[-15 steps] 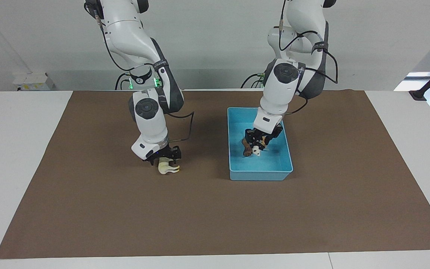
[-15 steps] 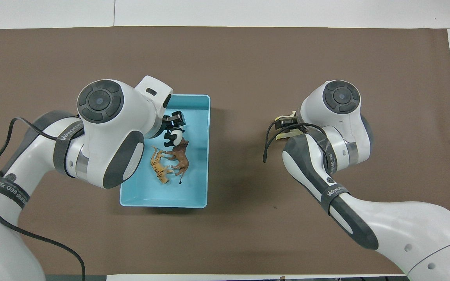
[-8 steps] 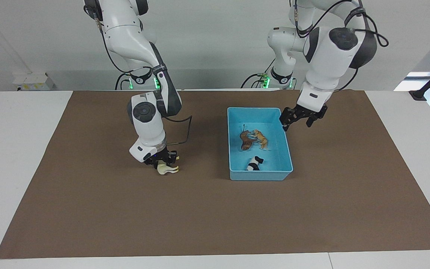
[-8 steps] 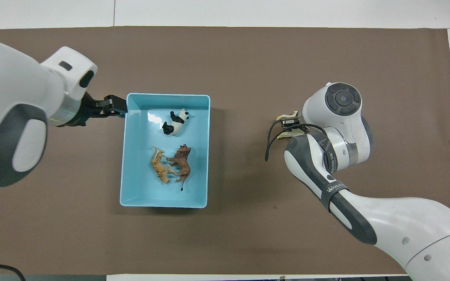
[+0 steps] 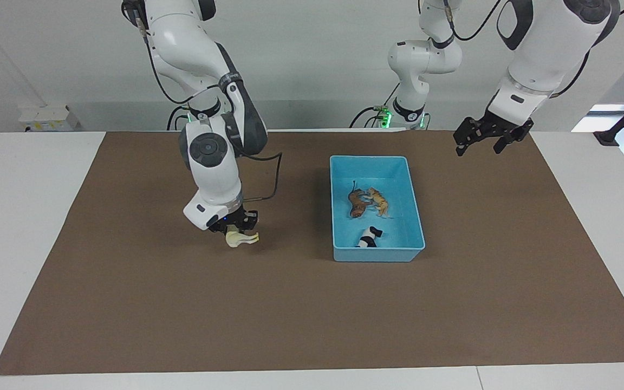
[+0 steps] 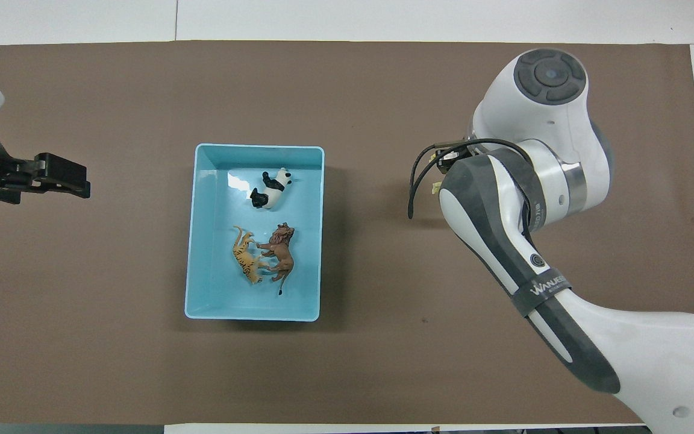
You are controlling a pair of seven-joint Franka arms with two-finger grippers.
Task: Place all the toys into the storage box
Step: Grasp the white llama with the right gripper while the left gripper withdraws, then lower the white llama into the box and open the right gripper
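Observation:
The light blue storage box (image 5: 342,162) sits on the mat toward the left arm's end, also in the overhead view (image 6: 196,241). In it lie the panda (image 5: 369,238) (image 6: 271,190), the brown lion (image 5: 355,203) (image 6: 279,250) and the orange tiger (image 5: 379,201) (image 6: 246,260). My right gripper (image 5: 238,226) is shut on the cream-white horse (image 5: 241,238) and holds it just above the mat, beside the box toward the right arm's end. In the overhead view the right wrist covers the horse. My left gripper (image 5: 488,138) (image 6: 61,181) is open and empty, raised over the mat toward the left arm's end.
A brown mat (image 5: 312,314) covers most of the white table (image 5: 30,216). A small white box (image 5: 46,118) stands off the mat at the table's edge nearest the robots, at the right arm's end.
The left gripper let go of the panda in the box, then rose and swung away toward its own end of the table. The right gripper raised the horse slightly off the mat.

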